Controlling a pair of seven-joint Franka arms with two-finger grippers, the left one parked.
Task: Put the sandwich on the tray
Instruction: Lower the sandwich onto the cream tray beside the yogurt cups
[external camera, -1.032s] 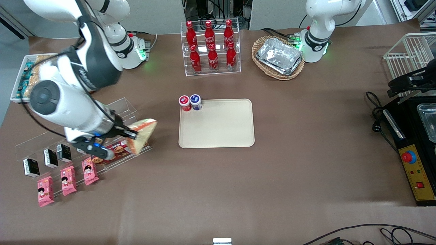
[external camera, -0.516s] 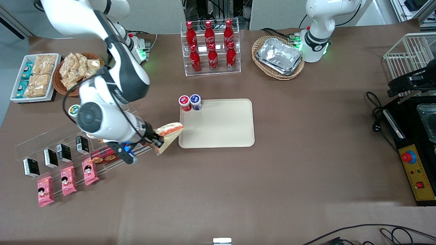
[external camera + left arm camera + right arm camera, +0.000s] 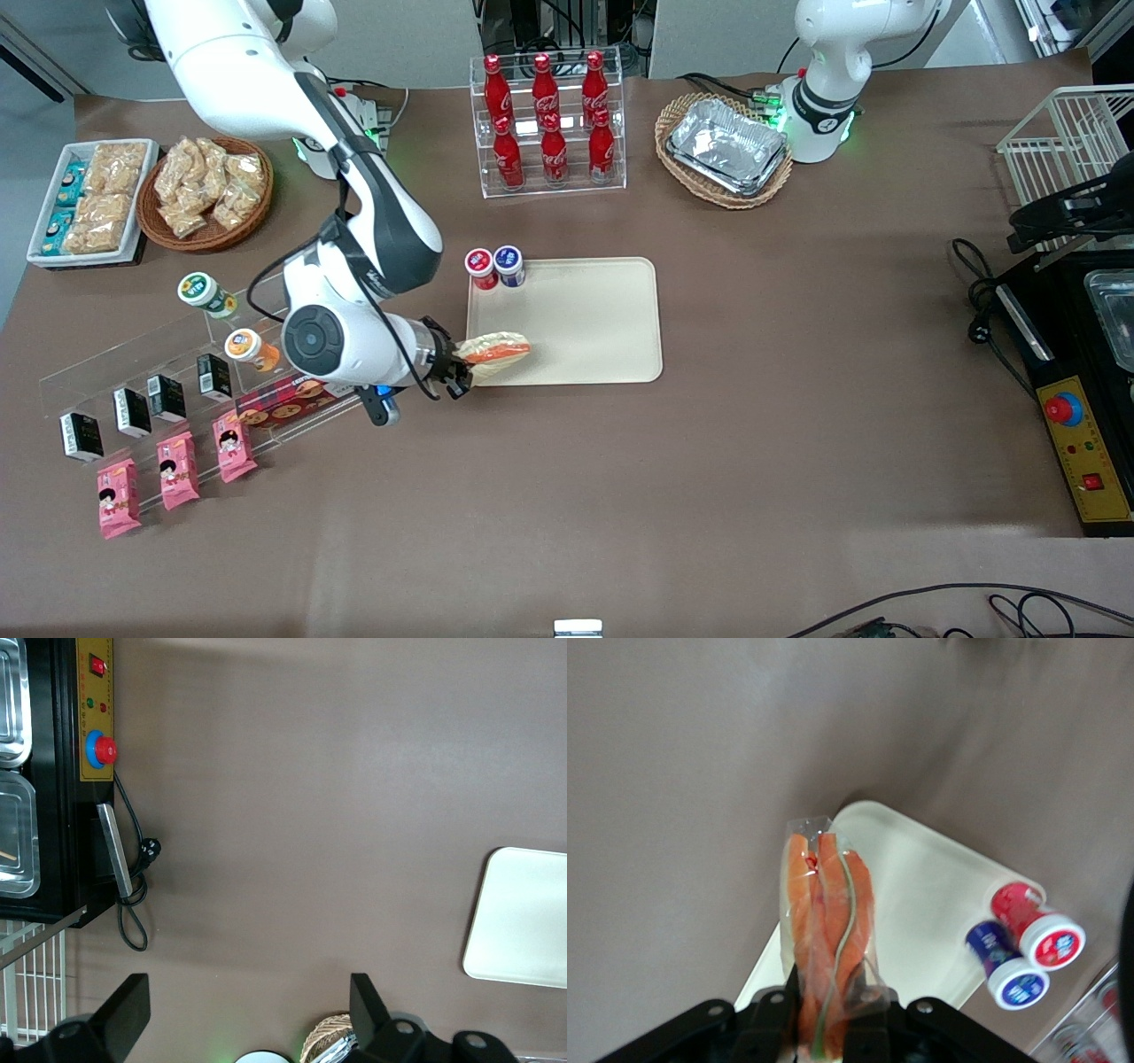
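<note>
Orange-filled sandwich (image 3: 828,930) pinched between the gripper (image 3: 828,1028) jaws, above the tray (image 3: 594,310) corner.

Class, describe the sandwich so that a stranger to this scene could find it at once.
Start at the cream tray mid-table. At its edge toward the working arm's end, the gripper holds the sandwich over the tray's corner. It alone is a clear-wrapped wedge with orange filling; the two jars nearby are round with red and blue lids.

My gripper (image 3: 462,368), matt black plastic, pinches the sandwich (image 3: 496,348), whose clear wrap looks glossy and crinkled over soft pale bread. Tray (image 3: 602,337) is smooth matt cream plastic; table (image 3: 709,461) has a dull brown cloth-like cover. Two small bottles (image 3: 1021,950) show glossy plastic caps.
</note>
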